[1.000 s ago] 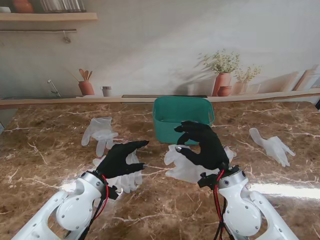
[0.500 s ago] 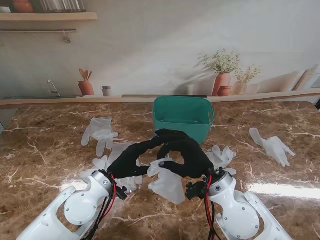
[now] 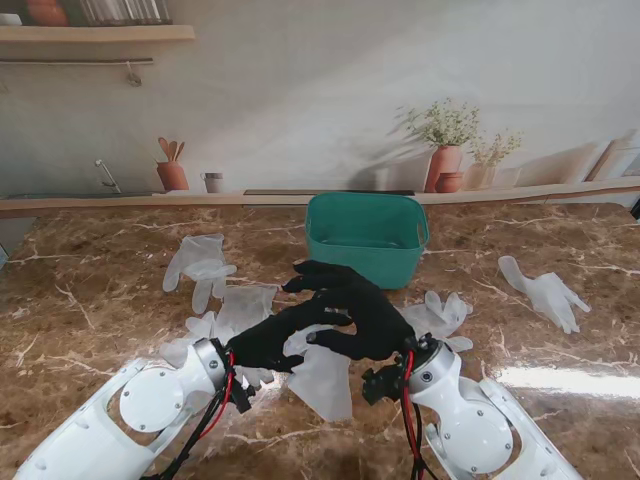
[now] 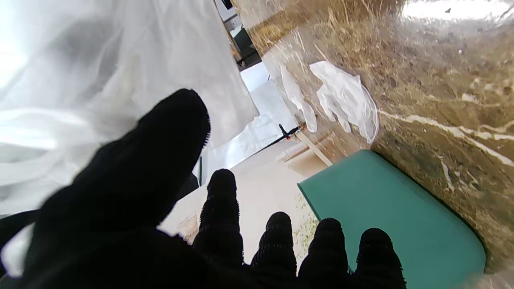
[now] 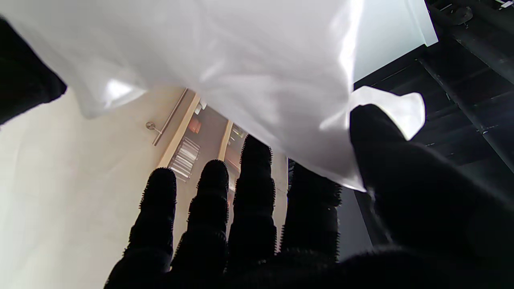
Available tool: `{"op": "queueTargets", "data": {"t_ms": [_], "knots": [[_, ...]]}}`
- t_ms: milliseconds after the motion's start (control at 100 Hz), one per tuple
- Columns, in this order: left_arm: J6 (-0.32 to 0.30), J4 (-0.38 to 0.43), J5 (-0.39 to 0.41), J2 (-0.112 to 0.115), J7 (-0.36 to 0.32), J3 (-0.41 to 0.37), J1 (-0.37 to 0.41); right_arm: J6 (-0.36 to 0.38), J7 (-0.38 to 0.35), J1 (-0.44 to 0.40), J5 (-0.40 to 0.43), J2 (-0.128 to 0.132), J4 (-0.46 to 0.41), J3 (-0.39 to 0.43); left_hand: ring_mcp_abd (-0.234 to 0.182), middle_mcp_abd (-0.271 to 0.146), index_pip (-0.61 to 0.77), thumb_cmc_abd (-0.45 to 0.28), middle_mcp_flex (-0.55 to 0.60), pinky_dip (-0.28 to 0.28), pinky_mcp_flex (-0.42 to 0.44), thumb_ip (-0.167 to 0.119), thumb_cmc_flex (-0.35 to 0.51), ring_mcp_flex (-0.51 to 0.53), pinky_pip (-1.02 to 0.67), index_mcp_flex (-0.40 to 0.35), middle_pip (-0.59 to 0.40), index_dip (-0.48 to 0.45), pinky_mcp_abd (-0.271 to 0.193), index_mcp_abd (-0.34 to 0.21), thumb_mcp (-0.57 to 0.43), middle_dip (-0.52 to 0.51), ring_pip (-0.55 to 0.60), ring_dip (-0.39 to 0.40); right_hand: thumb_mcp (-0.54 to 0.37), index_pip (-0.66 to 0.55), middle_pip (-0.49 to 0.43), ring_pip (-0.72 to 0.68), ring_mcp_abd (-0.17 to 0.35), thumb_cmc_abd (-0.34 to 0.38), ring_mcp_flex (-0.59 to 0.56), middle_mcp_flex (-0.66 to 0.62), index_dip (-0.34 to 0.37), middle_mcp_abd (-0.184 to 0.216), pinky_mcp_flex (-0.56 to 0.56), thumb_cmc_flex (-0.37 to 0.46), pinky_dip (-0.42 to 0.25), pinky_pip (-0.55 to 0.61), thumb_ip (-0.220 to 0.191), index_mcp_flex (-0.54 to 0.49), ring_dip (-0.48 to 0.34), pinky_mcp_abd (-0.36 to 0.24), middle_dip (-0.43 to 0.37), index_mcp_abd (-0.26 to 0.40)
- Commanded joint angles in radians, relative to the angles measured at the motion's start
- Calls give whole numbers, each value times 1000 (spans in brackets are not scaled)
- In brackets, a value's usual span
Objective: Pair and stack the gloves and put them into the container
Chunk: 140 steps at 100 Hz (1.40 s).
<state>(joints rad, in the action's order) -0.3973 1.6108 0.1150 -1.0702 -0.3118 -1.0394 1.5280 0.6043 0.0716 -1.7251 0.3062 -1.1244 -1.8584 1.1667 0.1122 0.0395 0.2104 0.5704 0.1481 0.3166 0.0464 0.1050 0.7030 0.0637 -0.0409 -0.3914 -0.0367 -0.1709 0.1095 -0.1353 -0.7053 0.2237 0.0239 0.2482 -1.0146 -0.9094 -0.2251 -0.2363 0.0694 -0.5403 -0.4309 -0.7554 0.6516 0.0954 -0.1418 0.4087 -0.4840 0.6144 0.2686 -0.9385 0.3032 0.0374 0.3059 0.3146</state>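
A wide bench [image 3: 90, 330] of glossy brown marble, veined in white, fills the scene. Toward its far side stands the container [image 3: 366, 240], a teal plastic tub with rounded corners, smooth walls and an open top.

Over the bench, nearer to me than the tub, two black knit-covered robot hands meet. The right hand [image 3: 358, 318] pinches a thin, translucent white glove [image 3: 322, 378] between thumb and fingers [image 5: 255, 188]; the glove hangs limp off the bench, its film creased and shiny. The left hand [image 3: 268, 340] reaches in beside it with its fingers spread; from the stand's view I cannot tell whether it grips the glove or only touches it.

Other gloves, all of the same flimsy, crinkled film, lie flat on the marble: one far left [image 3: 200, 266], a loose pile [image 3: 235, 315] under the left arm, one just right of the hands [image 3: 436, 314], and one well apart at far right [image 3: 545, 292].

The risks, as I judge them: the slick film could slide out of so small a pinch, or cling to the knit and refuse to let go. With the two hands this close, they could also tug against each other and crumple the glove, or lay it crooked on its partner. A sweeping arm might drag the pile out of place.
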Motion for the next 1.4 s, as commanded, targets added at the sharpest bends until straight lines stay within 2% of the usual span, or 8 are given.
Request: {"op": "queueTargets", "data": {"t_ms": [0,320,570,670,890,1010,1180,1390], "knots": [[1,-5,12,8,6,5,-1,-10,-13,-1,-8,-1,9,-3,-54,-34,22,34,-35,-42,-6,13,7,-33,40,0,28,-21,-43,-39,9,21,-28,-37,-35,-3,10,-7,35,19,30,20,18,9,16,23,-24,-21,36,-32,-7,-27,-2,20],[-30,-23,-78,6,-17,30,-15,-26,-9,21,-28,-6,35,-16,-70,-46,373,19,-30,-141,-10,22,-15,-35,42,-251,18,-284,-57,-58,57,42,-33,-108,-36,-4,8,-11,37,20,33,21,21,7,16,25,-30,-24,36,-31,-10,-26,-2,15],[0,-20,-117,6,-38,5,3,-61,36,17,-45,-21,66,12,-82,-48,714,-261,73,-101,-10,-38,283,-25,21,-349,-160,-660,-75,-128,715,73,6,46,-36,-1,6,-15,33,18,28,21,21,5,15,22,-35,-25,37,-28,-11,-23,-1,18],[26,-9,-152,9,-69,-13,16,-104,76,10,-62,-35,87,25,-71,-16,724,-333,170,-43,-5,-36,327,-19,-9,-368,-193,-778,-80,-91,723,111,63,217,-34,5,5,-16,27,15,26,22,16,-1,19,25,-37,-26,36,-23,-10,-20,-1,19],[78,4,-263,12,-148,-22,21,-254,133,18,-83,-56,144,25,89,29,760,-357,739,603,-15,-44,332,467,-336,-380,-377,-926,73,17,629,335,348,494,-1,23,-8,-16,8,22,24,21,-26,-21,29,46,-54,-25,31,4,-2,-18,11,1],[111,6,-315,9,-176,-19,21,-379,168,8,-34,-61,152,29,130,59,782,-332,812,652,-32,10,221,543,-532,-387,-417,-925,122,53,403,387,437,563,12,27,-15,-22,-18,11,15,33,-135,-43,20,63,-80,-23,11,68,15,-8,20,-50],[145,18,-332,3,-167,-20,31,-480,225,-26,52,-65,145,50,155,73,769,-448,827,546,-40,15,276,552,-821,-398,-451,-936,162,91,516,421,493,569,-56,460,-6,-16,-45,-10,21,103,-84,-74,29,-44,-95,-30,-145,191,24,-1,16,-222],[192,51,-336,-22,-69,-25,65,-465,351,-98,236,-63,127,102,175,76,767,-499,831,556,-60,0,274,562,-911,-412,-481,-929,177,107,562,437,534,583,48,666,28,12,-47,-50,80,253,-121,-85,67,-80,-93,-54,-144,462,19,-10,2,-356]]}}
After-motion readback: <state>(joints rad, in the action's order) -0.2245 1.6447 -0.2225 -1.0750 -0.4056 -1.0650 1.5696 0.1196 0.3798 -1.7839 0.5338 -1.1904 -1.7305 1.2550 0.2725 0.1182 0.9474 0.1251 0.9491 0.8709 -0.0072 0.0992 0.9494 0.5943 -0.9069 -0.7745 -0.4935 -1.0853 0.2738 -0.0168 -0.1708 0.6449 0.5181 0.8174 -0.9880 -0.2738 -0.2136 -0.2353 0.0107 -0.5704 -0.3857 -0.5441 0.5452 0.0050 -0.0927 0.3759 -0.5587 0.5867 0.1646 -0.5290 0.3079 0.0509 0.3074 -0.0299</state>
